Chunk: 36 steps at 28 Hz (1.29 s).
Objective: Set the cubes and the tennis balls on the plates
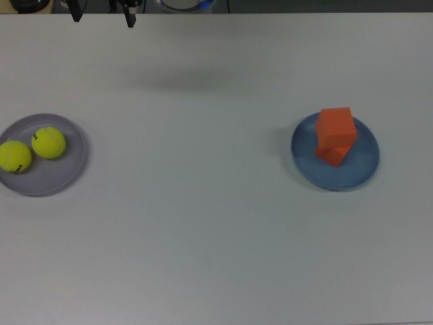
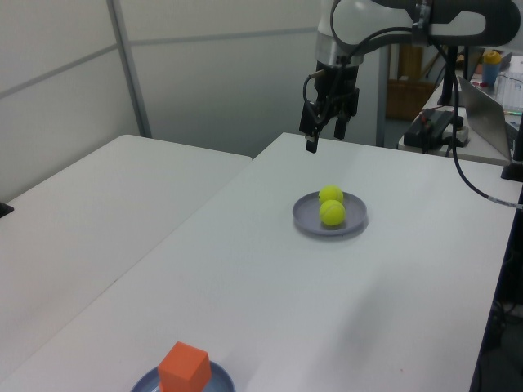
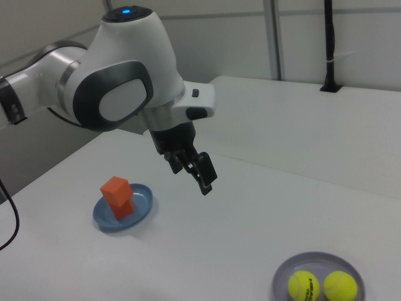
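Two yellow-green tennis balls (image 1: 15,156) (image 1: 49,143) lie side by side on the lavender plate (image 1: 47,177) at the top view's left. Two orange cubes are stacked on the blue plate (image 1: 358,169) at the top view's right, the upper cube (image 1: 335,126) sitting askew on the lower cube (image 1: 334,155). My gripper (image 2: 324,137) hangs open and empty in the air beyond the lavender plate (image 2: 306,216), well above the table. In the right view the gripper (image 3: 191,177) hovers between the blue plate (image 3: 143,199) and the tennis balls (image 3: 303,285).
The white table (image 1: 203,223) stretches bare between the two plates. A second white table (image 2: 98,196) adjoins it at the left view's left. Cables and equipment (image 2: 437,122) stand behind the arm at the left view's right.
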Each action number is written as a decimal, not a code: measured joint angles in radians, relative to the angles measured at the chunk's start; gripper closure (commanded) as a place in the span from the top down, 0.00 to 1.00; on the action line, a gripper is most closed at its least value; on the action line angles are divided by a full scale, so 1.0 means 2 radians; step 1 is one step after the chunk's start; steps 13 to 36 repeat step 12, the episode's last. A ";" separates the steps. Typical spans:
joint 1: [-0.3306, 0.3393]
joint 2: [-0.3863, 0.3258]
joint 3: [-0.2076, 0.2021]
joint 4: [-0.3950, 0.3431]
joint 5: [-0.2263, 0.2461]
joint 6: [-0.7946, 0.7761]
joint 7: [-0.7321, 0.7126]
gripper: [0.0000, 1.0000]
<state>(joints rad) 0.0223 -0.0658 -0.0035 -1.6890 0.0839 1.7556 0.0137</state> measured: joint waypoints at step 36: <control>-0.008 -0.004 -0.004 0.019 0.039 0.018 0.022 1.00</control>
